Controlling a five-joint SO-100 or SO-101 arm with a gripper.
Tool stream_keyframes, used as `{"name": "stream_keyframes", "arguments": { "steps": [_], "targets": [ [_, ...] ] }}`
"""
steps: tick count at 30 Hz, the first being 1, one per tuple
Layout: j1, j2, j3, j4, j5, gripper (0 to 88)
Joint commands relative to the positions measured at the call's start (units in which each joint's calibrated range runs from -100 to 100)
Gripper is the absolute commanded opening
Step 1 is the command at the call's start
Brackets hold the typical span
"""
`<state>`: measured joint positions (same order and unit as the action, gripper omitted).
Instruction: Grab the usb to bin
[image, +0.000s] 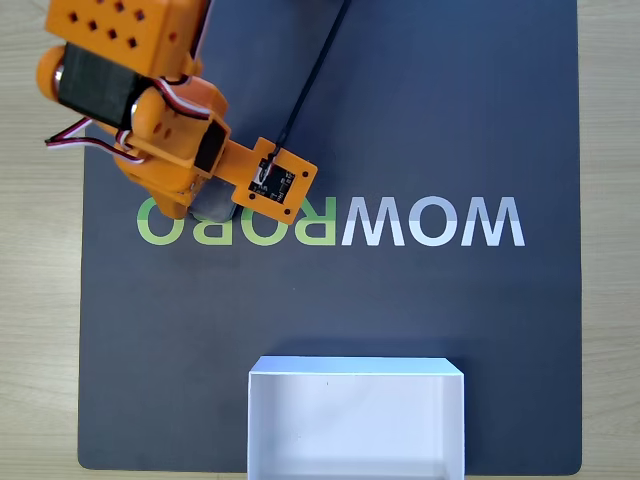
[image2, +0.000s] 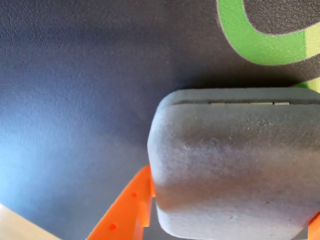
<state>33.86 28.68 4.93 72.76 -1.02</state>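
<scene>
Gripper (image: 200, 205) low over the dark mat (image: 450, 120), orange fingers (image2: 127, 207) pinching the grey usb (image2: 235, 165) near the green logo letter; white bin (image: 355, 372) well apart at the mat's near edge

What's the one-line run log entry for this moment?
stage: grasping | tool: around usb, closure unclear | usb: on mat | bin: empty, apart

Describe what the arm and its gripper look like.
The arm is orange printed plastic with black servo blocks set into it. One top panel has rows of small square holes. Red, white and dark wires loop out at its left side in the fixed view. A small orange camera board carries a black cable. An orange finger has small holes.
</scene>
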Motion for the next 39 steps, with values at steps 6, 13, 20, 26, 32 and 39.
{"name": "stream_keyframes", "arguments": {
  "steps": [6, 13, 20, 26, 32, 39],
  "targets": [
    [0.40, -1.25, -2.76, -1.48, 1.29, 13.3],
    [-1.71, -13.37, -3.66, -1.04, 1.81, 13.4],
    [-5.83, -33.89, -8.27, -0.78, 1.50, 13.9],
    [-11.39, -51.78, -8.45, -2.70, 1.86, 14.0],
    [-18.71, -67.04, -4.29, 0.70, 1.97, 14.0],
    [-25.53, -72.38, -0.77, 3.67, 1.76, 14.0]
  ]
}}
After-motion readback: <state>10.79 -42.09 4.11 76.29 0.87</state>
